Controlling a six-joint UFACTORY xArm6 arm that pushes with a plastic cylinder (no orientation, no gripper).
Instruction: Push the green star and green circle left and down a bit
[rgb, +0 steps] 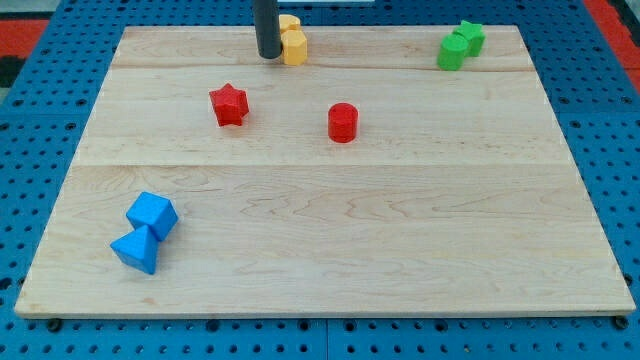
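Observation:
The green star (470, 36) and the green circle (451, 52) sit touching each other at the view's top right, the circle just left of and below the star. My tip (269, 55) is at the view's top centre, far to the left of both green blocks. It stands right beside two yellow blocks (293, 41), on their left.
A red star (229, 104) and a red circle (342, 122) lie in the upper middle of the wooden board (330, 240). A blue cube (152, 214) and a blue triangle (136, 250) sit together at the view's bottom left. A blue pegboard surrounds the board.

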